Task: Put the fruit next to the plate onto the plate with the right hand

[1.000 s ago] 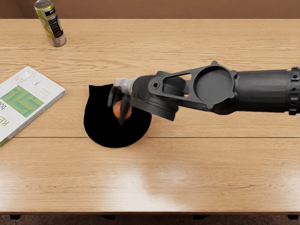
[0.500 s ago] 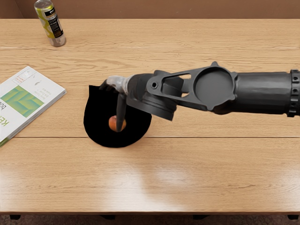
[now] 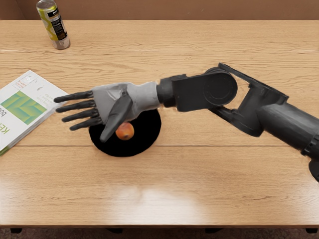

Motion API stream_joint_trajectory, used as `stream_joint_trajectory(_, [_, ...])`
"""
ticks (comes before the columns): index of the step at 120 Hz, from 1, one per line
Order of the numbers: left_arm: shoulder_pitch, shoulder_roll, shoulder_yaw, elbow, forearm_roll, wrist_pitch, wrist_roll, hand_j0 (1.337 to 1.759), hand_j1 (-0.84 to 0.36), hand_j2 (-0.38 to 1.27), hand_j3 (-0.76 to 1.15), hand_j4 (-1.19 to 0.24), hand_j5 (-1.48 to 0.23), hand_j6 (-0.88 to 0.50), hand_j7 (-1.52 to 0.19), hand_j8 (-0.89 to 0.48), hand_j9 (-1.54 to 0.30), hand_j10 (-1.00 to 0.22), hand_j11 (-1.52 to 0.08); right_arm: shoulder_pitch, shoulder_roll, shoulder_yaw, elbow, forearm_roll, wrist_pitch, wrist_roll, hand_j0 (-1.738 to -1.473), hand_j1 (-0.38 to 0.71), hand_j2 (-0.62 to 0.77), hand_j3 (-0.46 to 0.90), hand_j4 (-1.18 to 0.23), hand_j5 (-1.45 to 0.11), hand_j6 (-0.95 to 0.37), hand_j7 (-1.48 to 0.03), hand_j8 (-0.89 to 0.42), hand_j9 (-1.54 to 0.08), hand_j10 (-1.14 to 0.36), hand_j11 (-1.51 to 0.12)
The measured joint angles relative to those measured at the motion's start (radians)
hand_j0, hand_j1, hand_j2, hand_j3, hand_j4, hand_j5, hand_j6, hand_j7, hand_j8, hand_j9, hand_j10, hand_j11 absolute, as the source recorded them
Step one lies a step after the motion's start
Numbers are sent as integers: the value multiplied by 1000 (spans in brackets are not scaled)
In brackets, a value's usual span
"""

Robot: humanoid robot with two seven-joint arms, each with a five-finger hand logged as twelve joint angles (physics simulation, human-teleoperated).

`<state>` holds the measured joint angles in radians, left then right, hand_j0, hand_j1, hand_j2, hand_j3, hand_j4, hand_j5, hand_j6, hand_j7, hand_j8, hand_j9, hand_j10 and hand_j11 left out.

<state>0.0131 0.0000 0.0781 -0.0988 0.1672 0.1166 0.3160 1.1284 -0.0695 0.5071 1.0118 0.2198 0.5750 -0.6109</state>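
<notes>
The right hand (image 3: 102, 109) reaches in flat from the right, fingers (image 3: 75, 106) spread wide, holding nothing.

A broad wooden table (image 3: 209, 194) filled nearly the whole view, its pale planks running side to side. A soft sheen of light lay on its near part. Behind its far edge ran a brown wall (image 3: 174, 9)

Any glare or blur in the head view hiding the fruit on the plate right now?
Head view: sharp, no blur; the fruit shows clearly against the plate, rendered flat black; a soft sheen lies on the table near its front edge, away from the plate; the right hand covers the plate's upper left.
</notes>
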Motion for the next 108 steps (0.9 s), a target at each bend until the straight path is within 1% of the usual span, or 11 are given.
stream_joint_trajectory(9, [-2,0,1,-2,0,-1,0,1658,332,3,0,-15,-19,-15,-19,-15,-19,-15,-19,-44,-106,12,-4,113,18,0,-1658,-342,4,0,-10,-14,-6,-13,-5,-14,-6,-15])
stream_joint_trajectory(21, [-2,0,1,-3,1,-1,0,1658,332,3,0,-15,-19,-15,-19,-15,-19,-15,-19,-104,-258,19,-7,207,29,0,-1658,-345,2,0,-5,-9,-3,-8,-2,-9,-3,-9])
stream_joint_trajectory(34, [-3,0,0,-4,1,-1,0,1658,332,3,0,-15,-19,-15,-19,-15,-19,-15,-19,-164,-400,23,-8,250,34,0,-1658,-347,2,0,-2,-5,0,-5,0,-5,-1,-5])
stream_joint_trajectory(55, [-29,0,0,-4,0,0,0,1658,332,3,0,-15,-19,-15,-19,-15,-19,-15,-19,-218,-575,26,-9,293,36,0,-1658,-348,1,0,0,-2,2,-2,2,-2,1,-2])
stream_joint_trajectory(81, [-45,0,0,-3,0,0,-1,1658,332,3,0,-15,-19,-15,-19,-15,-19,-15,-19,-260,-738,28,-12,337,36,0,-1658,-349,1,0,0,0,4,-1,4,0,2,-1])
stream_joint_trajectory(94, [-54,0,0,-3,0,0,-1,1658,332,3,0,-15,-19,-16,-19,-15,-19,-15,-19,-286,-795,31,-18,360,36,0,-1658,-349,0,0,0,0,5,0,4,0,3,0])
stream_joint_trajectory(108, [-56,0,0,-3,0,0,-1,1658,332,3,0,-15,-19,-16,-19,-15,-19,-15,-19,-306,-835,32,-26,378,36,0,-1658,-349,0,0,0,0,6,0,5,0,4,0])
